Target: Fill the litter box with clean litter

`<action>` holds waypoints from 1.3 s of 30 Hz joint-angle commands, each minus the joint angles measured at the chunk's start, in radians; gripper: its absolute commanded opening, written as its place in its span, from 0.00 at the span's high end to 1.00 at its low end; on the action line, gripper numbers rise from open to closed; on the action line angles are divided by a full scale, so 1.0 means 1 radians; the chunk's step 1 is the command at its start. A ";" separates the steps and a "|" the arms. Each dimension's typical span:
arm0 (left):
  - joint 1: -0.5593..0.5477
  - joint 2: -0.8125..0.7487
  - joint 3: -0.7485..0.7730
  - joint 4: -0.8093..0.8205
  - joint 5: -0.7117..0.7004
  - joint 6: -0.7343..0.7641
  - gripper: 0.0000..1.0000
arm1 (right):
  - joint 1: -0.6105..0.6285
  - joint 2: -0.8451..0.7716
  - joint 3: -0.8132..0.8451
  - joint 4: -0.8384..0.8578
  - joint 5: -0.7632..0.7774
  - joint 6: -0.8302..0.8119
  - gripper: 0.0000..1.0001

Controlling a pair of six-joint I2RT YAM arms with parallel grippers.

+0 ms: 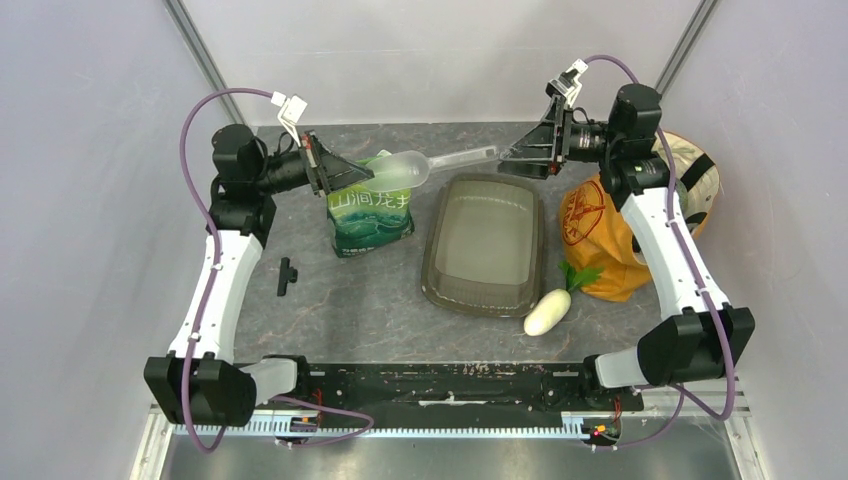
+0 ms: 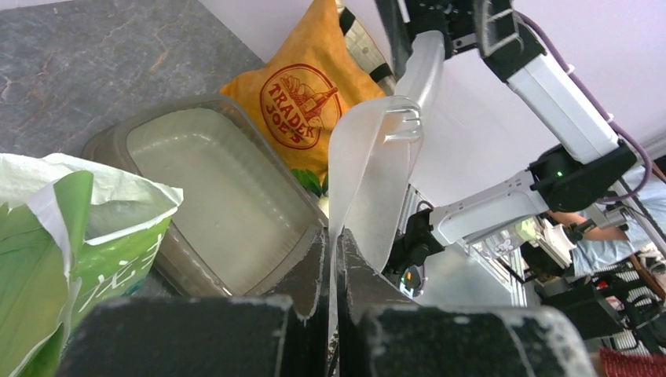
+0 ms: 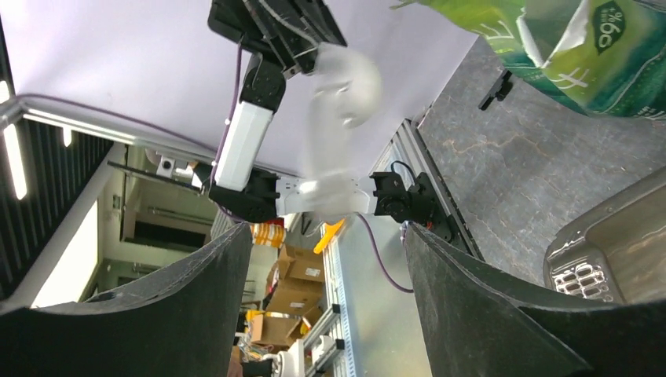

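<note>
1. The litter box (image 1: 431,262) lies in the middle of the table (image 1: 340,315). In the top view its long side runs from 12 to 6 o'clock.
2. Inside it there is no litter, only the bare plastic floor.
3. Seen from the box, the left gripper (image 1: 362,176) is at about 10 o'clock. It hangs above the table, apart from the box. Its jaws are pressed together on the thin wall of a translucent scoop (image 1: 398,172).
4. The bowl of the scoop is over the open mouth of the green bag (image 1: 370,218), which stands just beside the box at 9 o'clock. The handle points toward 3 o'clock and, in the top view, runs just beyond the far rim of the box.
5. The right gripper (image 1: 515,155) is at about 1 o'clock from the box, also above the table and not touching the box. Its two fingers (image 3: 487,314) stand wide apart and face the end of the handle. I cannot tell whether they touch it.
6. The orange bag (image 1: 595,235) stands just beside the box at 3 o'clock.
7. The white vegetable (image 1: 547,312) lies at 5 o'clock, close to the near right corner of the box.
8. A small black piece (image 1: 287,275) lies on the table at 9 o'clock, past the green bag and well apart from the box.
</note>
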 commanded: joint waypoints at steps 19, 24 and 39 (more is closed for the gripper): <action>-0.038 0.016 0.031 0.088 0.079 -0.094 0.98 | 0.130 0.039 -0.008 0.244 0.048 0.153 0.39; -0.038 0.026 0.030 0.085 0.062 -0.093 0.98 | 0.135 0.015 -0.027 0.234 0.037 0.149 0.43; -0.051 0.050 0.048 0.010 0.063 -0.035 0.98 | 0.151 0.022 -0.022 0.212 0.023 0.140 0.55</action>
